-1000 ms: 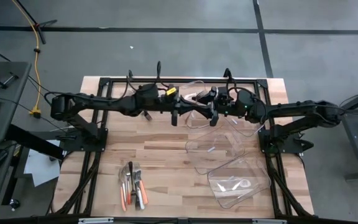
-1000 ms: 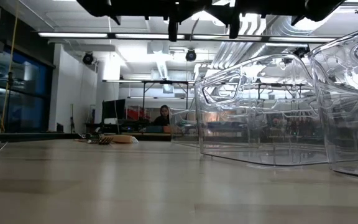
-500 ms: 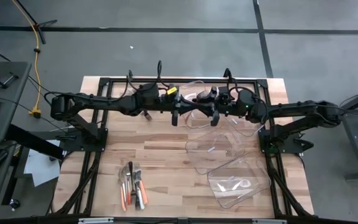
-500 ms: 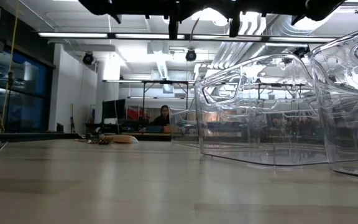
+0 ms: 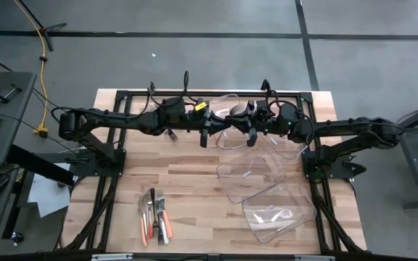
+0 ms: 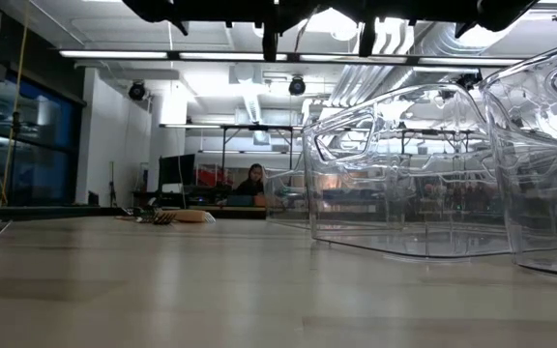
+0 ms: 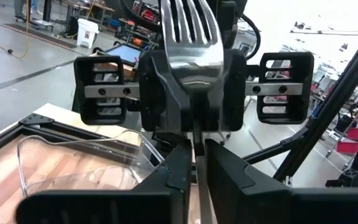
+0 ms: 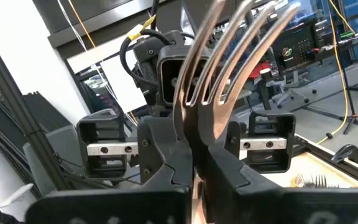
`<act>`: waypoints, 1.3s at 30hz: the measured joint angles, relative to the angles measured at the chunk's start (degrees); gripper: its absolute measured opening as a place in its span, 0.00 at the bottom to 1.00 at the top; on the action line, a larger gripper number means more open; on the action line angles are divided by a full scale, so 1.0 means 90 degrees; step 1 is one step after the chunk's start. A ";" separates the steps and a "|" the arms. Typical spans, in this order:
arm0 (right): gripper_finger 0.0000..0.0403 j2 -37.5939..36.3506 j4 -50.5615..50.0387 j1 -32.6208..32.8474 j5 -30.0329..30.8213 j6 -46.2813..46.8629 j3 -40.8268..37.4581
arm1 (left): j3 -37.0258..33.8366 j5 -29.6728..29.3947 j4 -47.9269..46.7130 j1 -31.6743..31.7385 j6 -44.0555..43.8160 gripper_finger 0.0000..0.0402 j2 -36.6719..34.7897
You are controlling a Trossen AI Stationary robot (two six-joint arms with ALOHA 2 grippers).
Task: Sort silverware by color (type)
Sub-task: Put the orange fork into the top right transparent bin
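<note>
**A:** Silverware, item one: fork (image 8: 229, 68), plain metal, held in the air over the far clear bin (image 5: 223, 98). The rest of the pile (image 5: 154, 214) lies on the desk, well clear of that bin.

**B:** Claws?

**A:** Right claw (image 8: 197, 146) is clenched on the fork's neck, tines up. Whether the left claw (image 7: 197, 146) has a hold on it, you cannot tell. The arms meet nose to nose, level, over that bin.

**B:** Advice?

**A:** Confirm that one claw has a firm grip before you part the arms, then draw back straight.

Glossy bare-metal fork (image 7: 188, 28); clear, shiny plastic bins (image 5: 278, 214); pale matt wood table (image 5: 194, 174); matt black plastic fingers (image 7: 166, 180).
</note>
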 joint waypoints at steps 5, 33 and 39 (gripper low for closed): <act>0.02 -0.0002 -0.0034 -0.0003 0.0002 -0.0050 0.0000 | -0.0002 0.0032 -0.0598 0.0117 0.0336 0.18 -0.0228; 0.01 -0.2577 -0.9400 -0.1448 0.1353 -0.1759 0.2294 | -0.2049 -0.1361 -0.2603 0.0981 0.0978 0.29 -0.4654; 0.01 -0.1581 -1.0671 -0.2012 0.1323 -0.1875 0.2837 | -0.2059 -0.1413 -0.2605 0.0979 0.1022 0.29 -0.4683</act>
